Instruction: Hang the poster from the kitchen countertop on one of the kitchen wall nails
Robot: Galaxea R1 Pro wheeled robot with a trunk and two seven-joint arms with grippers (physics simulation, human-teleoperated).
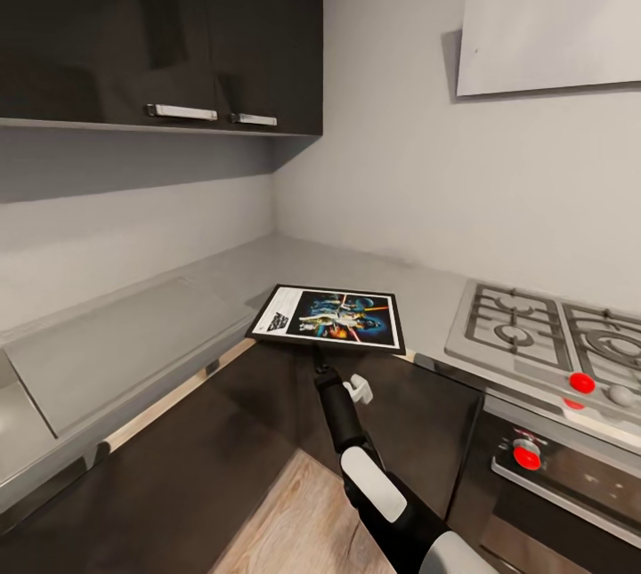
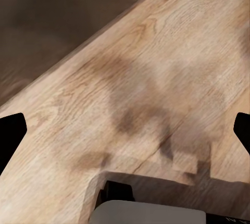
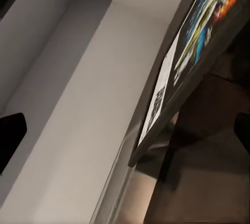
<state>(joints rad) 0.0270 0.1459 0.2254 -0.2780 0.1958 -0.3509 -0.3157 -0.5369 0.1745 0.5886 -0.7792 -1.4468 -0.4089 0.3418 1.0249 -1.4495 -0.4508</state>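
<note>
A flat black-framed Star Wars poster (image 1: 329,318) lies at the front edge of the light-grey L-shaped table (image 1: 178,325), beside the gas hob (image 1: 552,334). The right pincer (image 1: 318,365) sits just beneath it; its grip cannot be told.

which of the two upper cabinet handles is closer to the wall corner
The shorter cabinet handle, on the door nearest the corner; the longer handle sits farther out to its left.

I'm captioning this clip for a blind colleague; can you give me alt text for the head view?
A framed Star Wars poster lies flat at the inner corner of the grey kitchen countertop, its near edge overhanging, with the right gripper reaching up just below that edge. A gas hob sits to the right, dark wall cabinets above left.
</note>
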